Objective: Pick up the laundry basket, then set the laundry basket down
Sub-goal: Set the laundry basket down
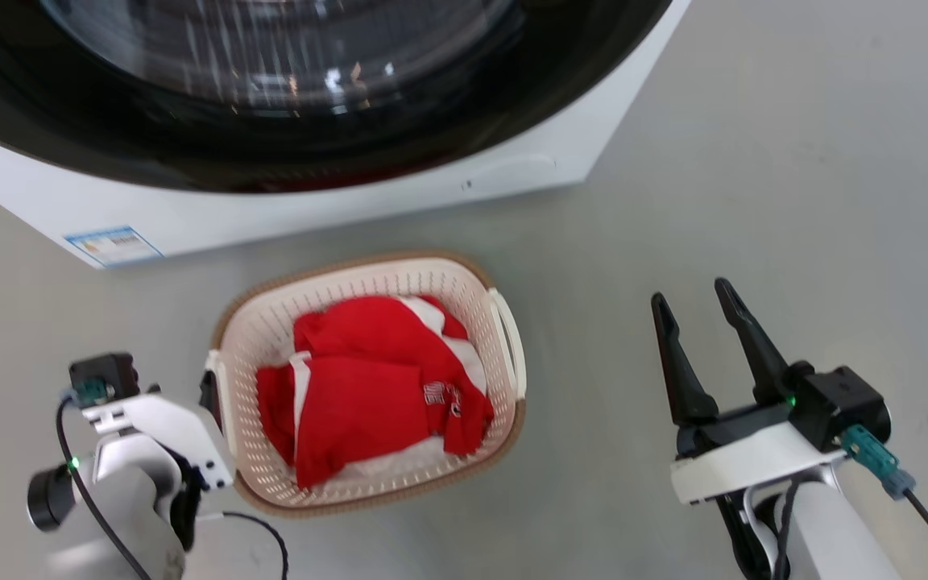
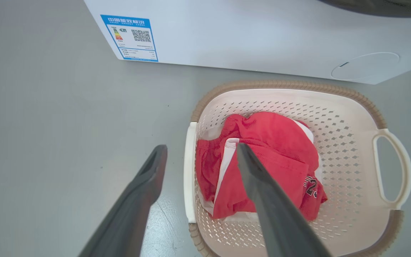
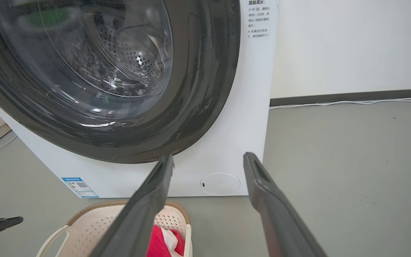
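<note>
Laundry basket [image 1: 271, 330] [image 2: 334, 117] [image 3: 84, 228]: cream-white perforated plastic, rounded-rectangular, with a brown woven-look rim and two white side handles. It stands on the floor just before the washer's base, with a narrow strip of floor between its far rim and the machine.
Floor [image 1: 794, 161]: smooth grey. The widest open stretch lies to the robot's right of the laundry basket and runs to a pale wall with dark skirting, where a thin white cable [image 3: 351, 102] lies.
Washer [image 1: 271, 213] [image 3: 244, 107]: white front-loading machine with a large, dark-ringed round glass door. Its bottom edge and right corner bound the room behind the basket.
Right gripper [image 1: 692, 294] [image 3: 209, 156]: dark fingers spread, holding nothing, over floor well apart from the basket's right handle.
Left gripper [image 2: 201, 147]: fingers spread astride the left handle [image 2: 190, 171], one over the floor and one above the clothes. Contact cannot be told.
Garment [image 1: 367, 387] [image 2: 273, 135]: red cloth with white panels, heaped in the basket, printed "23" on a fold.
Energy label [image 2: 130, 37] [image 1: 113, 244]: blue-framed sticker with a QR code at the washer's lower left corner. It has a Chinese header, and the small print is unreadable.
Notice [image 3: 259, 18]: lines of Chinese high on the washer's right edge.
</note>
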